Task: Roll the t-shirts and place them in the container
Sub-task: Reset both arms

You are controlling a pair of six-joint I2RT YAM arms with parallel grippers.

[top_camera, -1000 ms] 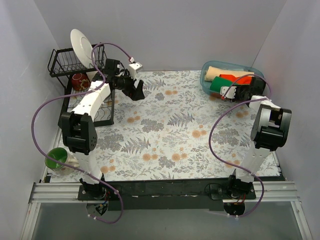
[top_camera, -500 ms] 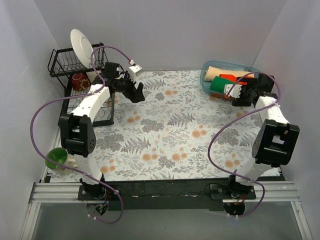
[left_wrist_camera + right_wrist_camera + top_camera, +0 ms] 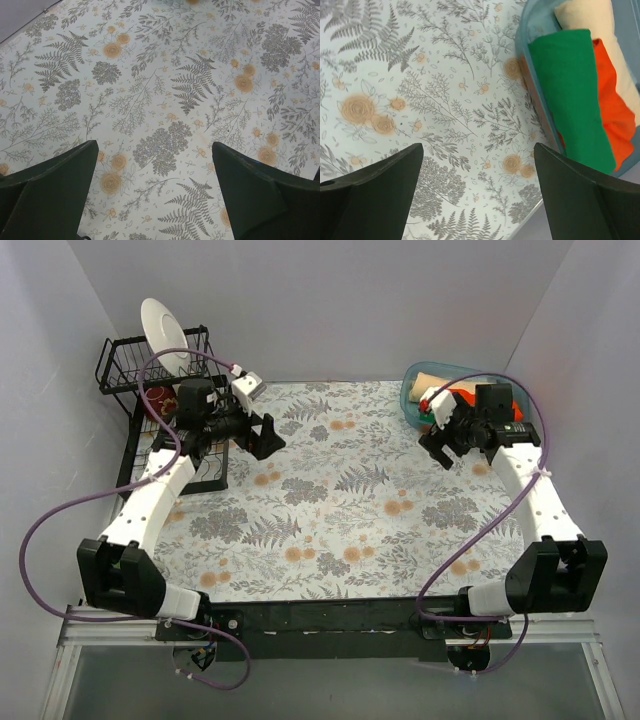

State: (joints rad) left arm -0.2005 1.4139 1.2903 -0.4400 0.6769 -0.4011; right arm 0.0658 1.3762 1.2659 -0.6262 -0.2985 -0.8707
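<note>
Three rolled t-shirts lie side by side in a blue bin (image 3: 536, 31) at the table's back right corner: an emerald green one (image 3: 570, 95), an orange-red one (image 3: 616, 117) and a pale tan one (image 3: 592, 20). In the top view the tan roll (image 3: 440, 380) and the orange-red roll (image 3: 462, 394) show behind my right arm. My right gripper (image 3: 478, 147) (image 3: 442, 448) hangs open over the floral tablecloth just in front of the bin, nothing between its fingers. Over the cloth at the back left, my left gripper (image 3: 154, 147) (image 3: 264, 436) is also open and holds nothing.
A black wire dish rack (image 3: 125, 365) with an upright white plate (image 3: 160, 328) stands at the back left, close behind my left arm. Grey walls close in the table on three sides. Purple cables loop off both arms.
My right gripper has left the bin, moved left over the cloth and opened wide. The left arm has risen, and its jaws have opened further.
</note>
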